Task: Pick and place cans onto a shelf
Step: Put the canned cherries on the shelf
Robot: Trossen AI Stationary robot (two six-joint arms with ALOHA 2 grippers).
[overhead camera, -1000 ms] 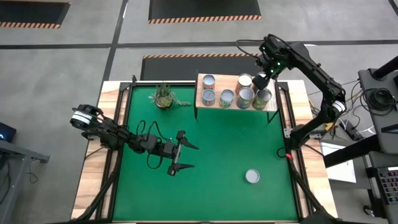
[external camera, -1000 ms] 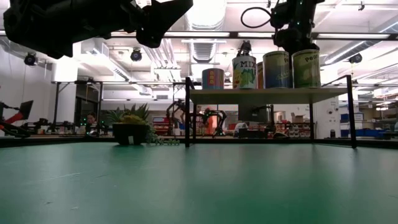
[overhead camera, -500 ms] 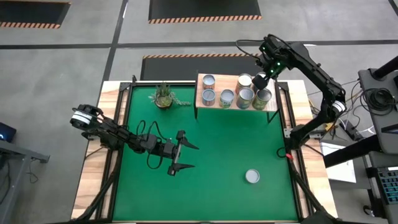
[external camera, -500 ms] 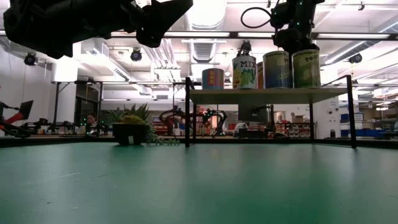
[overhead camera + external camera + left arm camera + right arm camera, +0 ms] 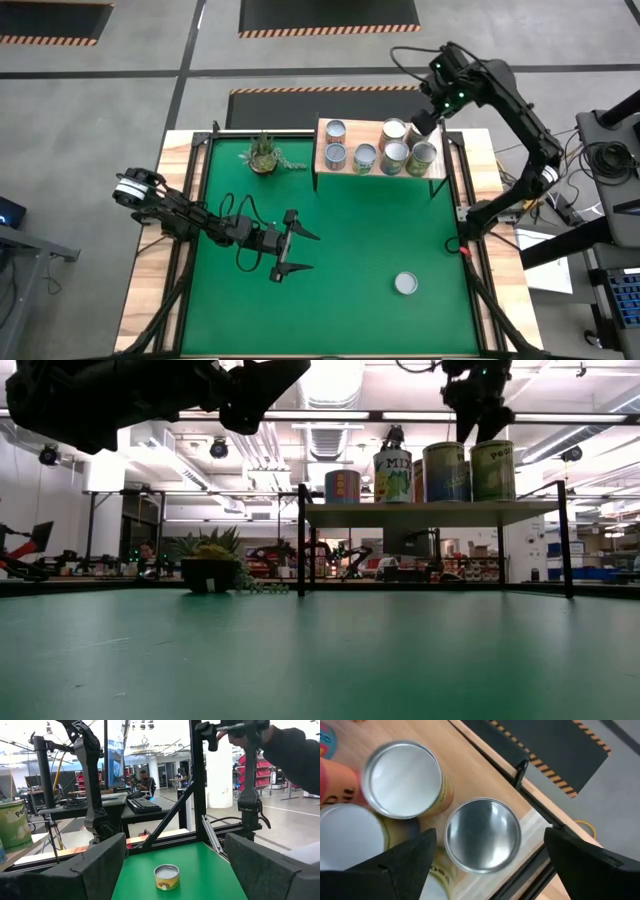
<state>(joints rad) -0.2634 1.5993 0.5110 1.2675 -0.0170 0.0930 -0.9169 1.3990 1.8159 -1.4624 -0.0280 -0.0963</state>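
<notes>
Several cans stand upright on the light-wood shelf point(image 5: 348, 142) at the table's far right; the low view shows them in a row point(image 5: 447, 472). One more can point(image 5: 405, 284) stands on the green table near the front right, and it also shows in the left wrist view point(image 5: 166, 876). My right gripper point(image 5: 425, 122) is open and empty above the shelf's far right cans point(image 5: 482, 840), clear of their tops. My left gripper point(image 5: 290, 245) is open and empty above the table's left middle.
A small potted plant point(image 5: 263, 153) stands at the far left of the green table, beside the shelf. The shelf's thin black legs point(image 5: 302, 540) stand on the table. The table's wooden rim point(image 5: 150, 260) and black frame bars run along its sides.
My right gripper has gone up and a little toward the table's far right, away from the tops of the cans on the shelf. The cans stand as before.
</notes>
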